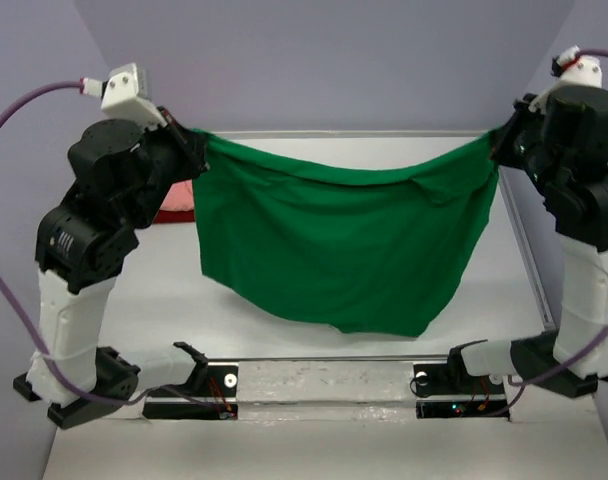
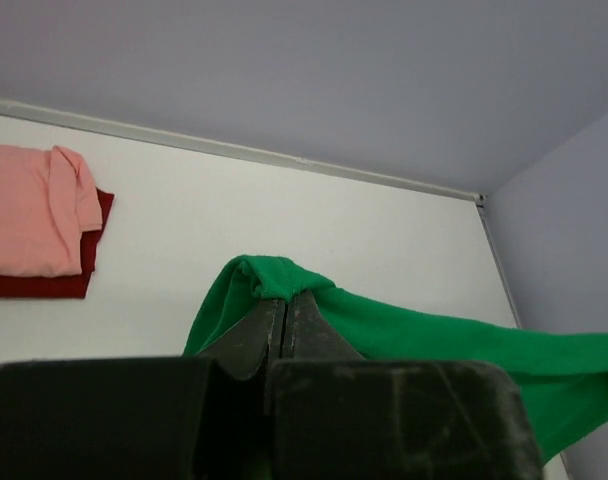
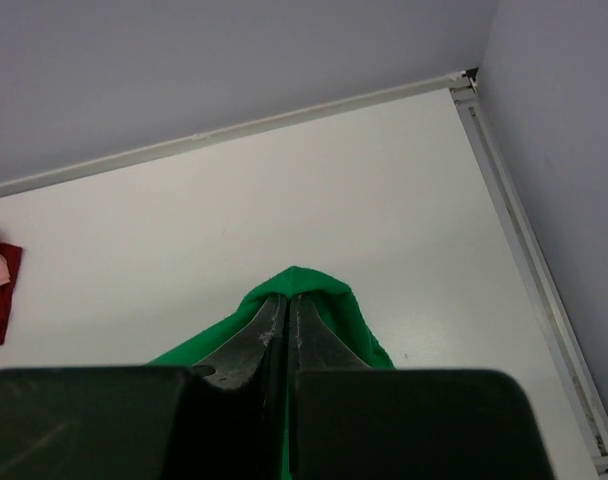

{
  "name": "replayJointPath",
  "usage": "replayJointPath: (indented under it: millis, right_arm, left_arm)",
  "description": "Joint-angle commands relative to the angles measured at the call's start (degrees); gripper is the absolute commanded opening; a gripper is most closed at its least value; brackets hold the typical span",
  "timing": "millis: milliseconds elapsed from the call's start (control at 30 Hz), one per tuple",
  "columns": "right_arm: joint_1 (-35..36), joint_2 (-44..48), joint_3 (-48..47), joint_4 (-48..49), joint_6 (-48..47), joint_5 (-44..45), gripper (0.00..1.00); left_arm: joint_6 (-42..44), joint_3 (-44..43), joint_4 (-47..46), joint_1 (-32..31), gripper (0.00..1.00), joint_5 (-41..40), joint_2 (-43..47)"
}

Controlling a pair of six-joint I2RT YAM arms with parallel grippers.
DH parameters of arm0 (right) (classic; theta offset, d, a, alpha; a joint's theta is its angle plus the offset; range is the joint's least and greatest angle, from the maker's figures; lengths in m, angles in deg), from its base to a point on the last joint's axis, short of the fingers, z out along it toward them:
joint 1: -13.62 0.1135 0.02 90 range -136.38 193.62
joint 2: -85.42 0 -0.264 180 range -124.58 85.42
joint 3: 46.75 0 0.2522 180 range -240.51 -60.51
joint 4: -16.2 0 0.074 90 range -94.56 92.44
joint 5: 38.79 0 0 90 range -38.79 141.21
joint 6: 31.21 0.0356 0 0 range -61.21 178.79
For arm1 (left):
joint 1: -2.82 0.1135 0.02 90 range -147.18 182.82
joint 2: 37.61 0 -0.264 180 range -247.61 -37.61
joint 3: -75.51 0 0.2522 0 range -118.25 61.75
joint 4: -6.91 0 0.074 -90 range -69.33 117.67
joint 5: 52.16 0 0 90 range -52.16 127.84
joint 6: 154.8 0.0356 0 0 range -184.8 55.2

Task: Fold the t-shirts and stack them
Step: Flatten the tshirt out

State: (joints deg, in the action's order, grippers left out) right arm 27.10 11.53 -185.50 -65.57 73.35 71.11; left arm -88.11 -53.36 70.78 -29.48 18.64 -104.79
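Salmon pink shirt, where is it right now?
In the left wrist view the salmon pink shirt lies folded on the dark red shirt at the left side of the table, apart from the hanging green shirt.

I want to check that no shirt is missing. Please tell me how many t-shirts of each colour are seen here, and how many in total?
green t-shirt: 1
salmon pink t-shirt: 1
dark red t-shirt: 1
Total: 3
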Motion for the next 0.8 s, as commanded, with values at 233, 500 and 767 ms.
replayJointPath:
  millis: [233, 500, 767]
  right_arm:
    - [10.95, -5.85, -13.53, 0.86, -2.26, 10.68, 0.0]
    - [10.96, 5.5, -2.3, -0.46, -2.09, 14.63, 0.0]
    - [11.66, 12.36, 8.52, -1.78, -2.09, 21.58, 0.0]
  left_arm:
    - [1.79, -19.2, 1.13, -21.47, 0.0, -20.5, -8.86]
    - [-4.98, -11.18, 7.62, -27.99, 0.0, -28.17, -3.57]
    - [-7.63, -13.3, 14.67, -28.61, 0.0, -33.97, -3.75]
